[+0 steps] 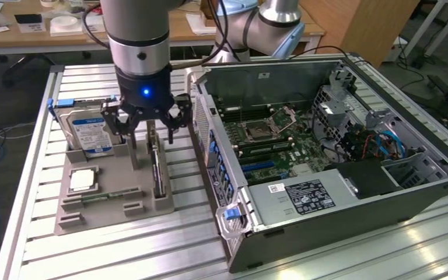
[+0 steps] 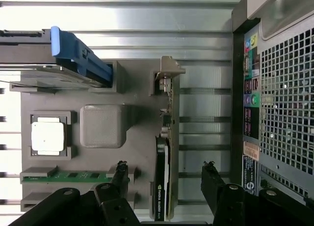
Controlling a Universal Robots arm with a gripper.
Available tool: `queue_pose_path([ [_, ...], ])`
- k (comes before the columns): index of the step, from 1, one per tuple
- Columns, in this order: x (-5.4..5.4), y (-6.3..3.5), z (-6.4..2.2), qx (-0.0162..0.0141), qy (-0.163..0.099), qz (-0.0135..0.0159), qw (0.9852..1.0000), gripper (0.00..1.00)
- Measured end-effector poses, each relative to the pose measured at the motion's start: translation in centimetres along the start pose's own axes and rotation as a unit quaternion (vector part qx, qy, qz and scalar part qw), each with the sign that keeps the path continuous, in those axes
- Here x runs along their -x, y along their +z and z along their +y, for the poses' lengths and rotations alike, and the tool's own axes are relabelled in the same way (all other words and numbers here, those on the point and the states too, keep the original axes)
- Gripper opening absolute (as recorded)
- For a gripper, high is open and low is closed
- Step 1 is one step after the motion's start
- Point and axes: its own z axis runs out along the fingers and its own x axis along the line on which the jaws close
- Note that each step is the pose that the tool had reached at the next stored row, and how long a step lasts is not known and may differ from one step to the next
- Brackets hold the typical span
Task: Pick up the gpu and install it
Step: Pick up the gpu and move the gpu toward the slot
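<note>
Black fingers stand wide apart on either side of the gpu, gripping nothing, in the wrist view; a clear gap shows between each fingertip and the card. The gpu stands on its long edge in a slot of a grey tray, with its metal bracket at the end farther from the fingers. From the exterior view, the arm hangs straight down over the tray, a blue light glowing on its wrist. Its fingers are spread just above the top edge of the upright gpu; whether they touch it cannot be told from there. Sharing the tray are a drive with a blue-white label, upright in its own slot on the exterior view's left of the gpu, a processor lying flat, and a green memory stick in a slot nearer the exterior camera. Just beside the tray, on the exterior view's right, an open case lies on its side on the slatted metal desk, exposing the motherboard and a labelled power supply. The wrist view catches the case's perforated rear panel near the gpu's side of the tray.
</note>
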Motion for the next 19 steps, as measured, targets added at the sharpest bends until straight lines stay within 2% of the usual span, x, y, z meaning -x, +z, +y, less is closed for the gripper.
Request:
queue_pose_path([
  [19,0.0,3.42,-0.17,-0.0004,0.0,0.0,1.0,0.71],
])
